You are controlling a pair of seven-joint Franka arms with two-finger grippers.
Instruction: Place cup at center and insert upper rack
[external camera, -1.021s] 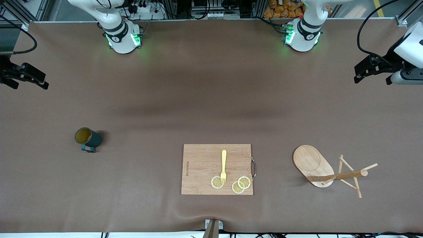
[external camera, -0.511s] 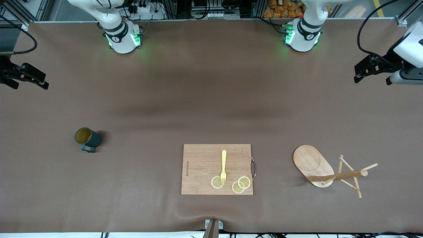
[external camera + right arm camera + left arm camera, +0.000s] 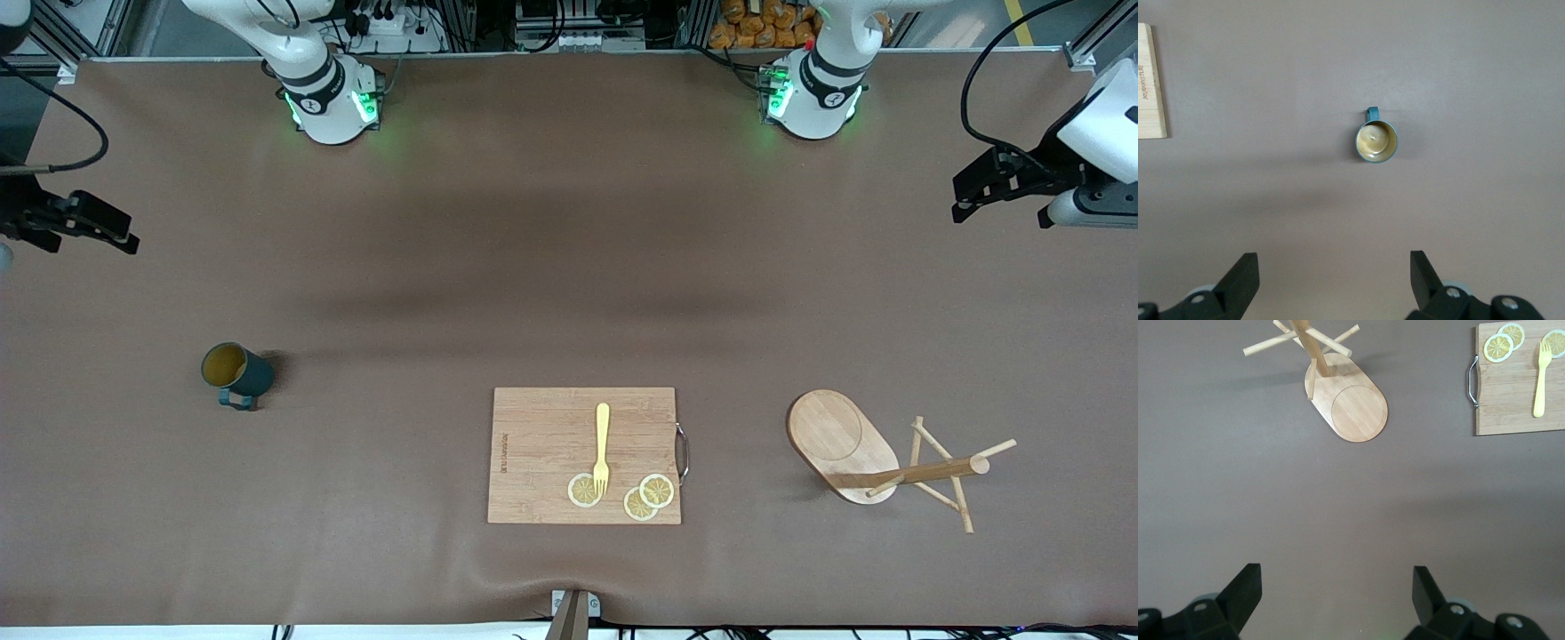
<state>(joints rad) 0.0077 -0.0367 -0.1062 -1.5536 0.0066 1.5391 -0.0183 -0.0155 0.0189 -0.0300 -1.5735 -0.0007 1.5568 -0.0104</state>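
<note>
- Since the earlier frames, the right gripper has been shifted slightly nearer the front camera at the right arm's end of the table; nothing else has been moved.
- Right gripper: held in the air over bare table, jaws spread wide, nothing between them.
- Left gripper: held over bare table at the left arm's end, jaws likewise spread and empty.
- Cup: stood upright on the table toward the right arm's end, handle turned toward the front camera.
- Rack: stood upright on its base toward the left arm's end, post and pegs rising above it.
- On the board, a yellow fork is laid beside three lemon slices.
</note>
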